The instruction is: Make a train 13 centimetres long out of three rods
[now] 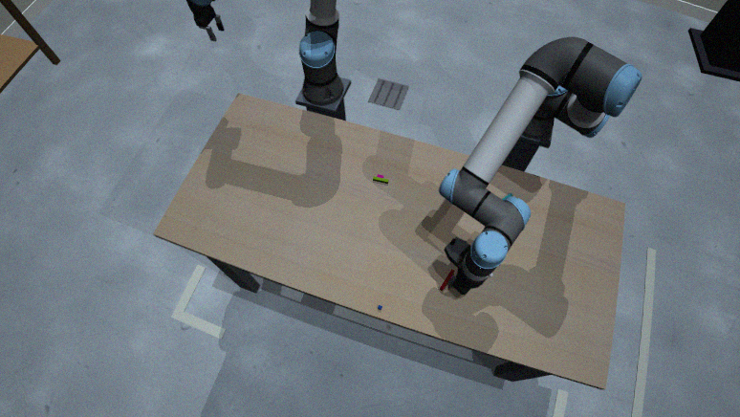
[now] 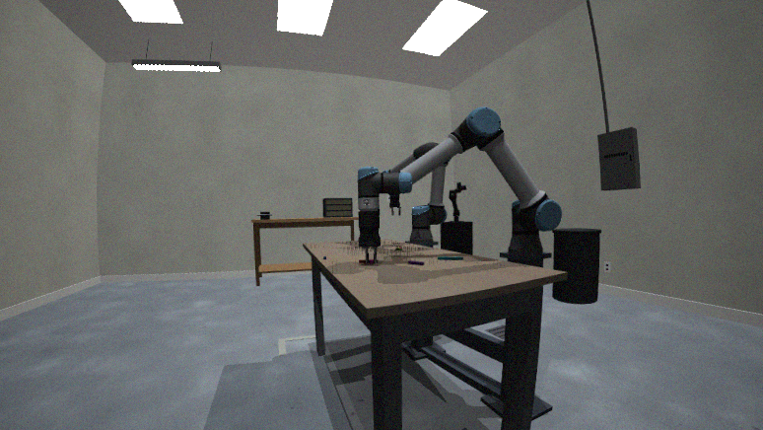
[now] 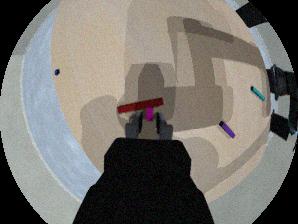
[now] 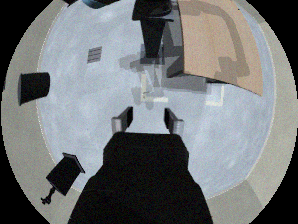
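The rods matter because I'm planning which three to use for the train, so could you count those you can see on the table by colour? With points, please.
Blue rod (image 1: 380, 307) (image 2: 324, 257) (image 3: 57, 72): 1
Magenta rods (image 1: 380, 176) (image 2: 371, 261) (image 3: 149, 114): 2
Lime rod (image 1: 380, 179) (image 2: 398, 249): 1
Purple rod (image 2: 415, 262) (image 3: 227, 130): 1
Red rod (image 1: 446, 280) (image 2: 362, 260) (image 3: 140, 105): 1
Turquoise rod (image 1: 508, 196) (image 2: 450, 258) (image 3: 258, 93): 1
Total: 7

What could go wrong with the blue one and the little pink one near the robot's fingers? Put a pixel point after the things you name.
The tiny blue rod (image 1: 380, 307) (image 2: 324, 257) (image 3: 57, 72) sits near the table's edge, so a bump might knock it off. The left end effector (image 1: 459, 291) (image 2: 371, 260) (image 3: 149, 118) has open fingers around the little magenta rod (image 2: 371, 261) (image 3: 149, 114). Closing them could twist that rod, or jostle the red rod (image 1: 446, 280) (image 2: 362, 261) (image 3: 140, 105) right beside it.
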